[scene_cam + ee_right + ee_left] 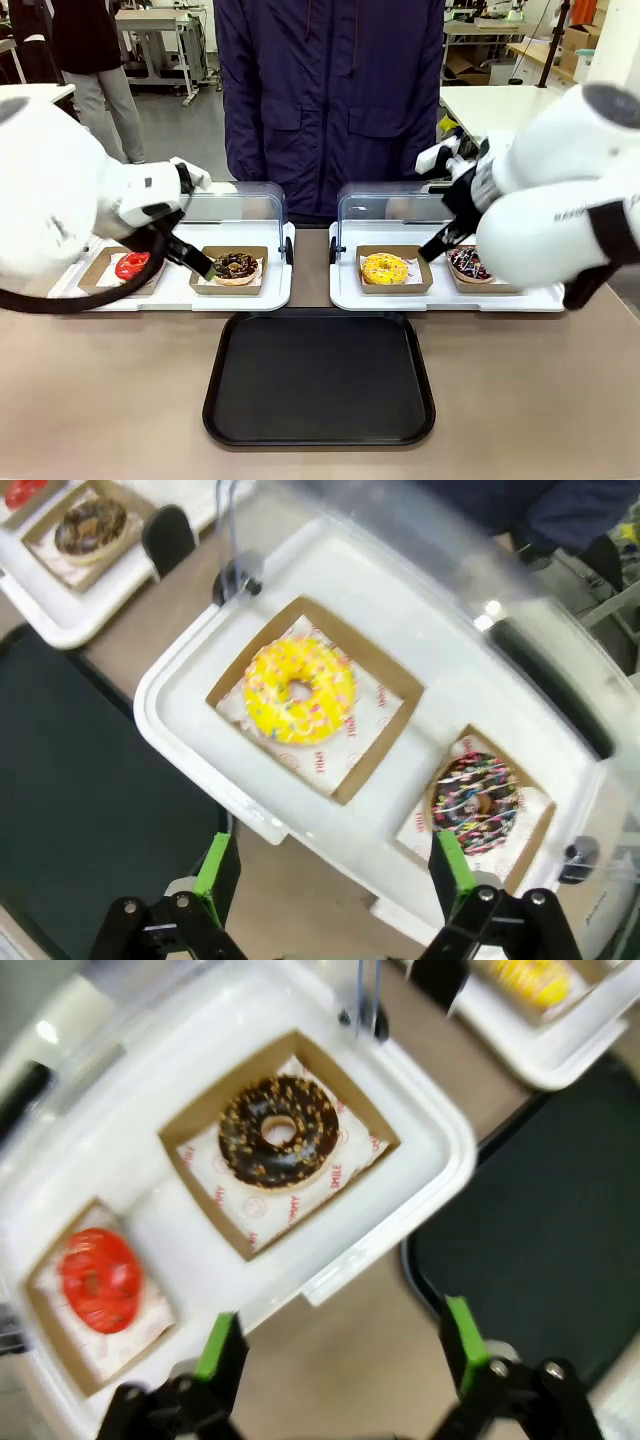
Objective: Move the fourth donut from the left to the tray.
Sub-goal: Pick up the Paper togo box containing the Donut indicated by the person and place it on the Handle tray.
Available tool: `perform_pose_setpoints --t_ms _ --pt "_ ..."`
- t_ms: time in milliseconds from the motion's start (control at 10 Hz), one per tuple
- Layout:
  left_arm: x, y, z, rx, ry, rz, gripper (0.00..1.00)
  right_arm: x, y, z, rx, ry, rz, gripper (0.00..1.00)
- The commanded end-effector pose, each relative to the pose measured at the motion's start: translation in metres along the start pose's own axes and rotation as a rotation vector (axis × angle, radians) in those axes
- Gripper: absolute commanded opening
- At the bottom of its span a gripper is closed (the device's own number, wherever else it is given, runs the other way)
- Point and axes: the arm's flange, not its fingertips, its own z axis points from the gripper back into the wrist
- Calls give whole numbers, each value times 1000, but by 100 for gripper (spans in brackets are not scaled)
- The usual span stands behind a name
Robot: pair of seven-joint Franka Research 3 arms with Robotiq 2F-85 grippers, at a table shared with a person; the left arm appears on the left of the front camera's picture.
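Risk of wrong pick: right gripper (332, 868) wide open, empty, centred nearer yellow donut (299, 690) than sprinkled chocolate donut (477, 802) at lower right. Could also clip cardboard holder (541, 826).

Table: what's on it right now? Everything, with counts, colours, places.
White trays: two, clear lids up, far side; left tray, right tray.
Red donut: one, first from left, left tray.
Crumb donut: one, chocolate, second, left tray.
Yellow donut: one, third, right tray.
Sprinkle donut: one, chocolate, white drizzle, fourth, right tray.
Holders: four, brown cardboard, one under each donut.
Black tray: one, near middle.
Person: one, dark blue jacket, far side.
Left gripper: open, over left tray's edge.
Right gripper: open, over right tray's edge.
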Motion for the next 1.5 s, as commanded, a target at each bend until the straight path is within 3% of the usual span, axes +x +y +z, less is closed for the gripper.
perform_pose_setpoints --t_ms 0,200,300,600,1000,1400 --pt "12 50 43 -105 33 -11 100 2 -44 44 58 -30 -7 100" --pt "16 95 90 -265 34 -83 100 -17 -97 88 160 -89 -33 100" --pt "11 132 117 -373 1 -114 100 -38 -138 113 246 -150 -19 100" --pt "-33 225 164 -527 -164 -134 100 -110 -225 157 389 -344 68 100" --pt "-99 290 191 -499 -357 -191 100 -181 -289 162 454 -524 69 100" --pt "-141 315 200 -433 -459 -201 100 -212 -296 159 464 -604 37 100"
